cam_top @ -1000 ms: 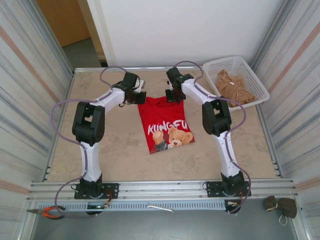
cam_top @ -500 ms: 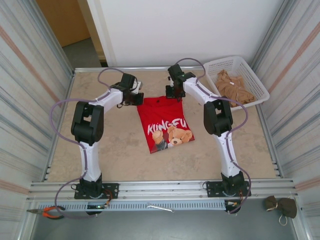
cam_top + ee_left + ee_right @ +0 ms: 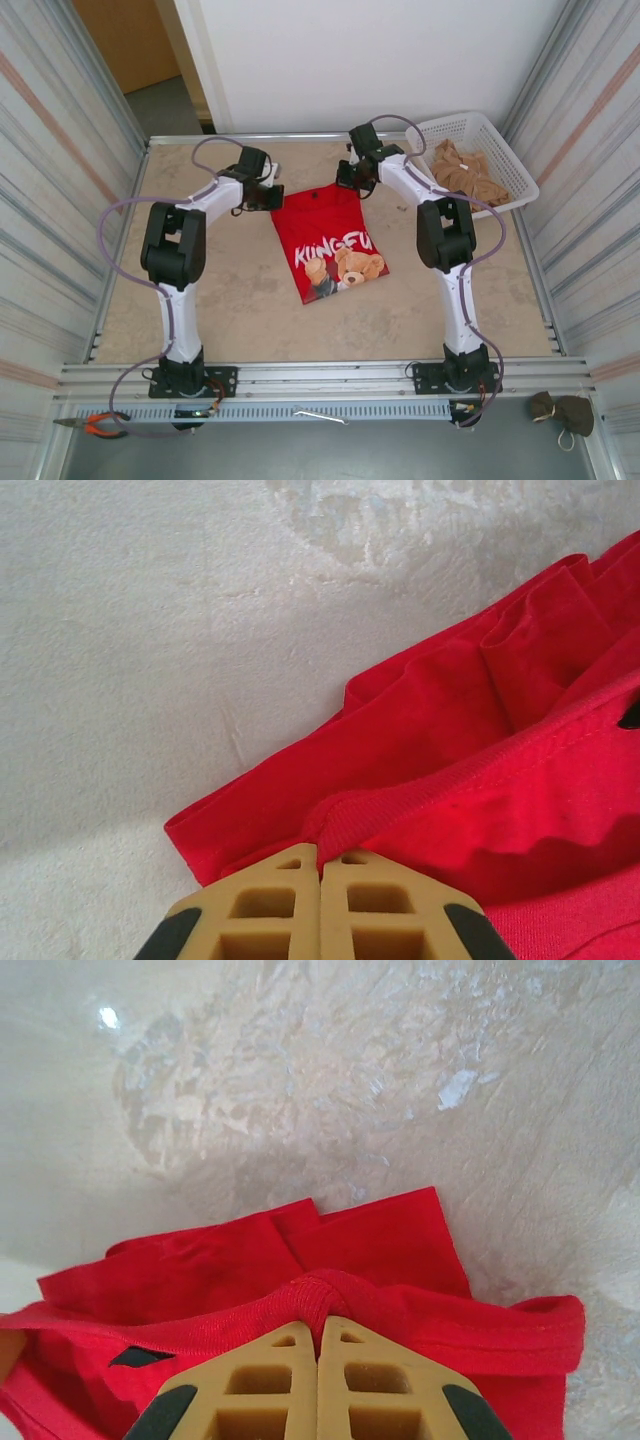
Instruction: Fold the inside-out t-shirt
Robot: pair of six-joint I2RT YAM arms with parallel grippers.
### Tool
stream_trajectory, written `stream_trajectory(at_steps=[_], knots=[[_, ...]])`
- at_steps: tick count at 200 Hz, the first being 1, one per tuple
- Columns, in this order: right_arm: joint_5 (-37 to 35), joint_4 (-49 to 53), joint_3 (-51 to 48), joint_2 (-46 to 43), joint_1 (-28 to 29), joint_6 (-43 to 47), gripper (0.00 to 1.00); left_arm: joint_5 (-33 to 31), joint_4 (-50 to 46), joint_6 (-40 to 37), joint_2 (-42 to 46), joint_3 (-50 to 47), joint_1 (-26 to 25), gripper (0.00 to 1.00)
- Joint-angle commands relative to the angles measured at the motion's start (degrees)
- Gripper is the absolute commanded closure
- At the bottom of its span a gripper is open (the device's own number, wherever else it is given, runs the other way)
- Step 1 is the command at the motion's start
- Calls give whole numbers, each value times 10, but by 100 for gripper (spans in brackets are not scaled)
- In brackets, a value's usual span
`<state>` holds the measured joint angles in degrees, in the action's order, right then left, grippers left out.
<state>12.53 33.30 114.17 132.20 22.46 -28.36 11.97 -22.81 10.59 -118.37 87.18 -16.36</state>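
The red t-shirt lies on the middle of the bench, toward its far side. It is gathered into a narrow panel whose long axis runs from the back wall toward the arm bases, drifting a little to the right as it comes nearer. The far end is lifted slightly where both arms hold it. The left fingers are pressed together on the far-left corner, and the right fingers are pressed together on the far-right corner. In each wrist view the tan fingertips pinch a thick stitched hem of red cloth.

The print faces up and reads "KUNGFU" in white above a teddy bear, upright as seen from the bases. Its last letter runs to the fold edge. A small dark tag sits below the hem, too small to read. The sleeves are folded out of sight.

A white basket of tan cloth stands at the far right.
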Motion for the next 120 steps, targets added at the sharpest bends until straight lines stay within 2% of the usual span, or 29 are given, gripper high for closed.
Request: stream_trajectory(at_steps=[1,29,38,45,52,59,71,87,110,120], knots=[[15,-34,-7,11,-8,-40,100,-26,-32,15,-28,11,10,100],[18,-66,-22,14,-17,-74,100,-32,-45,27,-47,13,19,100],[43,-82,-22,16,-21,-80,76,-30,-40,30,-50,9,21,100],[61,-85,-18,20,-21,-80,59,-29,-40,32,-52,8,22,96],[74,-84,-17,18,-22,-74,51,-28,-39,33,-54,9,24,89],[76,-77,-22,9,-20,-64,46,-28,-40,33,-53,10,26,78],[70,-65,-47,-20,-19,-46,46,-25,-42,34,-48,16,33,62],[60,-73,-135,-81,-20,-42,48,-18,-42,36,-33,24,46,48],[51,-98,-273,-178,-12,-42,55,-5,-42,47,16,20,56,34],[53,-108,-325,-211,-3,-43,58,7,-35,55,38,6,56,31]])
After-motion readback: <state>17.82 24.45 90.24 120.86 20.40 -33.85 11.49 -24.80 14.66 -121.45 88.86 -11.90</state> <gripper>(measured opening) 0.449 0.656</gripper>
